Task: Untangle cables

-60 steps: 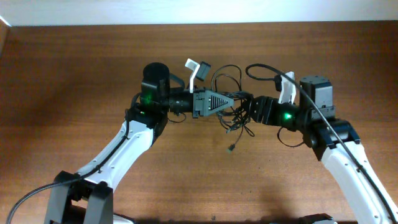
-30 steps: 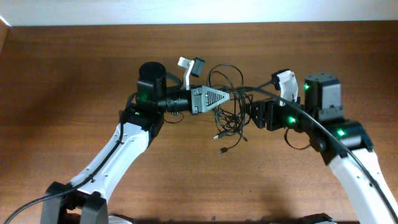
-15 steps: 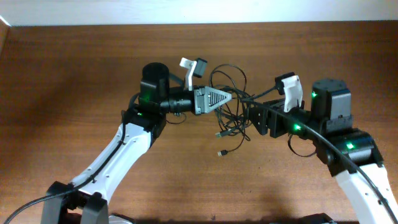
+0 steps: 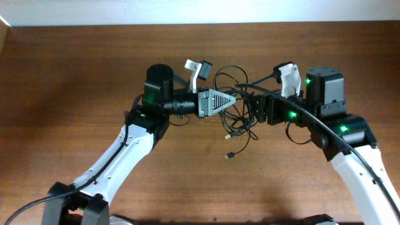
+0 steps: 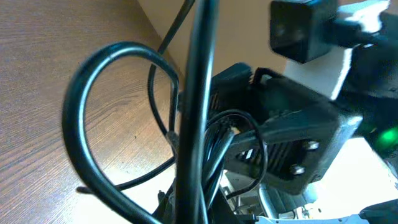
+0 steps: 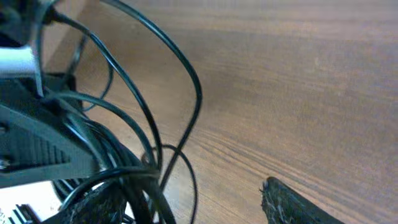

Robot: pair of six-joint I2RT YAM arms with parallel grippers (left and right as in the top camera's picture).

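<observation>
The cables (image 4: 236,119) hang as a black tangle above the wooden table between my two grippers, loops rising at the back. Two plugs dangle below, the lowest (image 4: 230,155) near the tabletop. My left gripper (image 4: 236,99) points right and is shut on the cables. In the left wrist view the strands (image 5: 199,93) run straight up from its jaws (image 5: 193,211). My right gripper (image 4: 252,107) faces it from the right, open. In the right wrist view the cables (image 6: 143,93) crowd against the left finger, and the other finger (image 6: 292,202) stands well apart over bare wood.
Brown wooden table (image 4: 75,75) all around, with its back edge against a pale wall along the top. The right arm's thicker black cable (image 4: 312,119) arches over its wrist. The two grippers' heads sit very close together.
The right gripper has moved up and back, closer to the left gripper's tip. The left gripper and the tangle have hardly moved, but the dangling plugs have shifted a little.
</observation>
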